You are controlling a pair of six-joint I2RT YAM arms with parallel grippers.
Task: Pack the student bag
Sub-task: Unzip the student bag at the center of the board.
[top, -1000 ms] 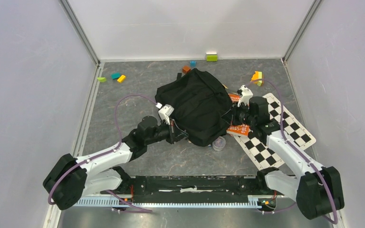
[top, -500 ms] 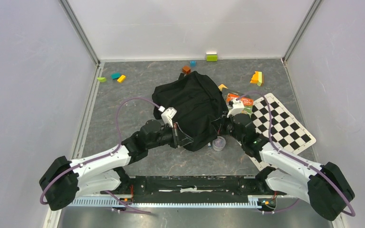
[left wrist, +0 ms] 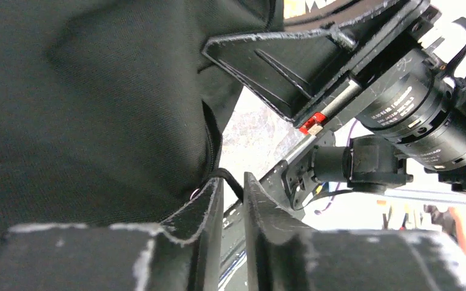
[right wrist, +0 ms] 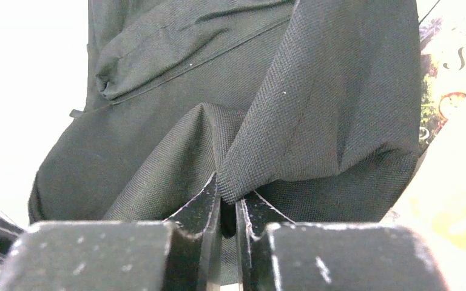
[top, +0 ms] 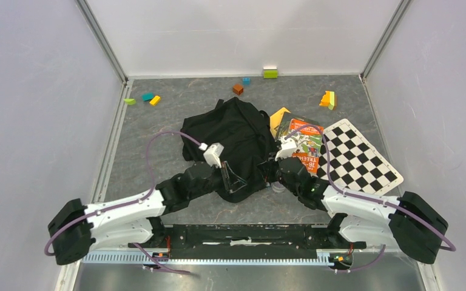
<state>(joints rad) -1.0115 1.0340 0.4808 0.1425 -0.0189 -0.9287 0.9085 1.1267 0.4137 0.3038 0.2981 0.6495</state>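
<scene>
The student bag (top: 230, 136), a big black fabric backpack, lies crumpled in the middle of the grey floor. My left gripper (top: 233, 180) is at its near edge, slightly open at a thin black cord at the bag's zip (left wrist: 233, 180). My right gripper (top: 269, 176) is at its near right edge, shut on a pinched fold of the bag's fabric (right wrist: 229, 195). The bag fills the left wrist view (left wrist: 85, 103) and the right wrist view (right wrist: 249, 91). A colourful book (top: 303, 139) lies bare just right of the bag.
A black-and-white checkered board (top: 361, 160) lies at the right, partly under the book. An orange flat piece (top: 277, 117) sticks out beside the bag. Small coloured blocks lie along the back: brown (top: 238, 89), green-white (top: 270, 73), yellow-orange (top: 327, 99), yellow (top: 155, 100).
Both grippers have drawn back toward the near edge and dragged the bag near and left. The book, which the bag partly covered, now lies bare.
</scene>
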